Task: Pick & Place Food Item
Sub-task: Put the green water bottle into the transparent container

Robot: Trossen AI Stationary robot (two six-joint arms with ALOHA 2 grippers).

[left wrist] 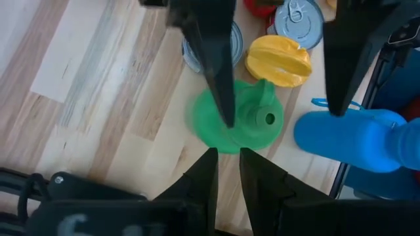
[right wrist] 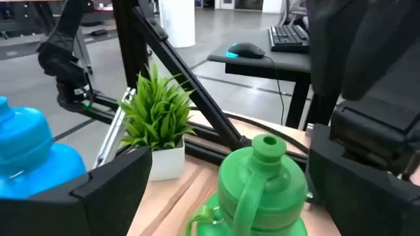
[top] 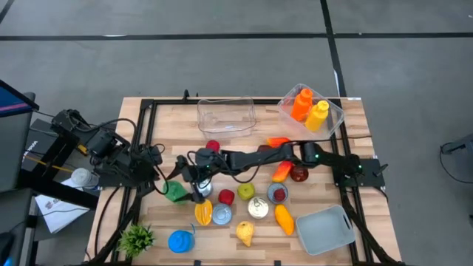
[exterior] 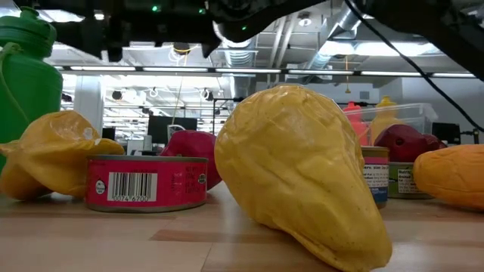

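Note:
A green bottle [top: 176, 192] [right wrist: 262, 183] stands upright on its base on the wooden table [top: 148, 125], left of the middle. My right gripper [top: 190, 188] [right wrist: 230, 164] reaches level across the table from the right. It is open, with one finger [left wrist: 220, 72] on each side of the bottle's top; whether either touches the bottle, I cannot tell. My left gripper [top: 157, 176] [left wrist: 228, 160] hangs above the bottle [left wrist: 236, 121], pointing steeply down. Its fingers are nearly together with nothing between them. Toy foods lie nearby: a yellow pepper [top: 203, 213], a red apple [top: 226, 196], a yellow pear [exterior: 302, 174].
Tin cans [top: 222, 215], a blue bottle [top: 179, 241] and a small plant [top: 137, 238] crowd the near left. A grey tray [top: 325, 229] sits near right. At the far edge stand an empty clear bin [top: 226, 115] and one [top: 332, 118] with orange and yellow bottles.

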